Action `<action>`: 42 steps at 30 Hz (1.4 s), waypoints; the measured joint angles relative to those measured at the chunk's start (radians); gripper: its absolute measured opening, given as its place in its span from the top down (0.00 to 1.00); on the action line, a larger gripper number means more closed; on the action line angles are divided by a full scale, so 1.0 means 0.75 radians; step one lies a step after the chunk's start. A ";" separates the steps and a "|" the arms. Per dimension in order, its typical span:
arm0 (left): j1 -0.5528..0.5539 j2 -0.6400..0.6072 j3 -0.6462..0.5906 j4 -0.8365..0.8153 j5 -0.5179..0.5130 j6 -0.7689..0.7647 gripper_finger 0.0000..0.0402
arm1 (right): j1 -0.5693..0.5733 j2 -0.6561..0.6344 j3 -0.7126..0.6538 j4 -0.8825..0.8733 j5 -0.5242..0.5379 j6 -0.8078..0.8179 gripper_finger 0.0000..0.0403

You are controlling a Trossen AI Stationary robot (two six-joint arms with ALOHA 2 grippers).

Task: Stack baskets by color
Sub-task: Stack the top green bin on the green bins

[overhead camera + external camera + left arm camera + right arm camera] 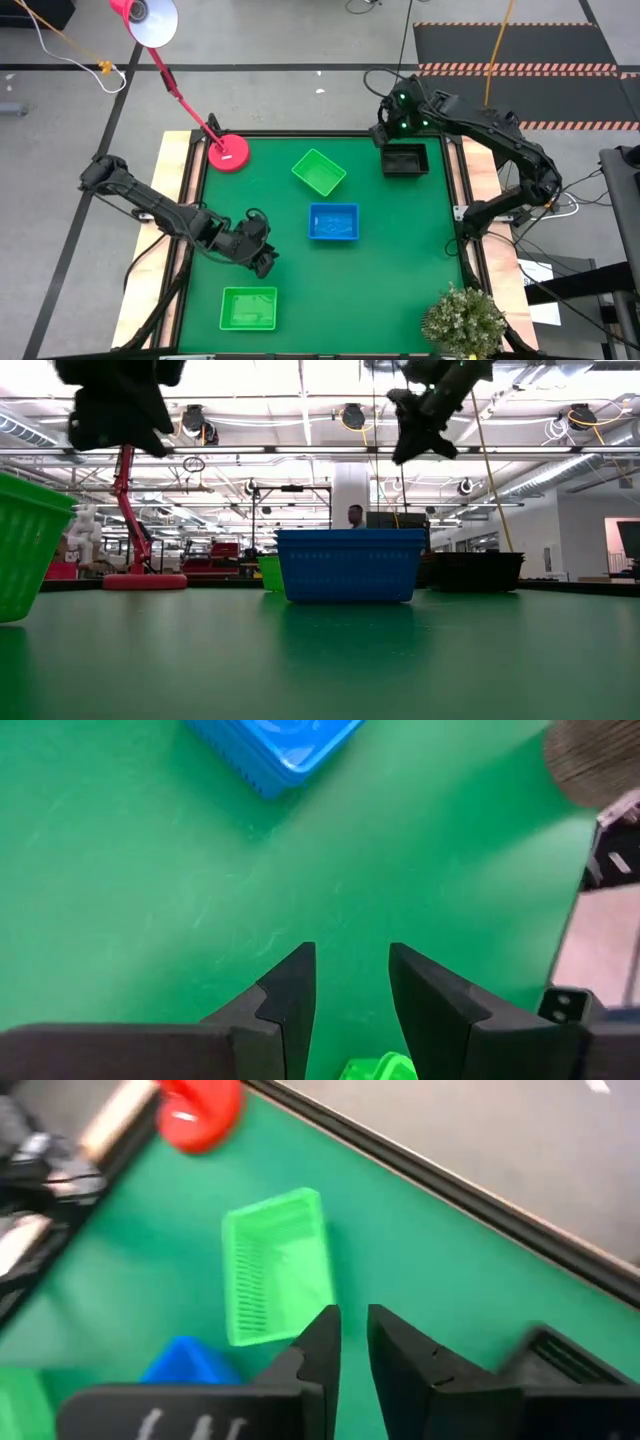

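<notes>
Jaws empty; green basket skewed diagonally.

You're looking at a green table top on a grey concrete floor, black mat with striped hazard edging at the far right. Red desk lamp stands at the table's far left corner, small potted plant at the near right. Behind: big hall, white ceiling with pipes and round lights, a person far off

Green-topped table bearing two green baskets, blue basket, black basket, red lamp base, potted plant.
</notes>
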 joint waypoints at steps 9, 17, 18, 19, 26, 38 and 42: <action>0.403 -0.005 0.209 -0.120 0.174 0.645 0.68 | 0.140 -0.158 0.001 0.030 0.000 -0.140 0.89; 0.881 0.029 0.309 -0.154 0.433 1.263 0.68 | 0.199 -0.268 -0.054 0.040 0.008 -0.119 0.89; 0.927 0.042 0.320 -0.162 0.467 1.338 0.68 | 0.208 -0.281 -0.066 0.041 0.008 -0.095 0.89; 0.967 0.060 0.337 -0.160 0.497 1.414 0.68 | 0.215 -0.294 -0.079 0.042 0.008 -0.063 0.89; 1.127 0.227 0.379 -0.117 0.577 2.006 0.66 | 0.319 -0.355 -0.124 0.089 0.145 0.276 0.89; 1.193 0.497 0.379 -0.030 0.589 2.451 0.46 | 0.641 -0.345 -0.124 0.370 0.631 0.607 0.89; 1.201 0.596 0.379 -0.021 0.588 2.529 0.49 | 0.729 -0.319 -0.124 0.406 0.701 0.655 0.89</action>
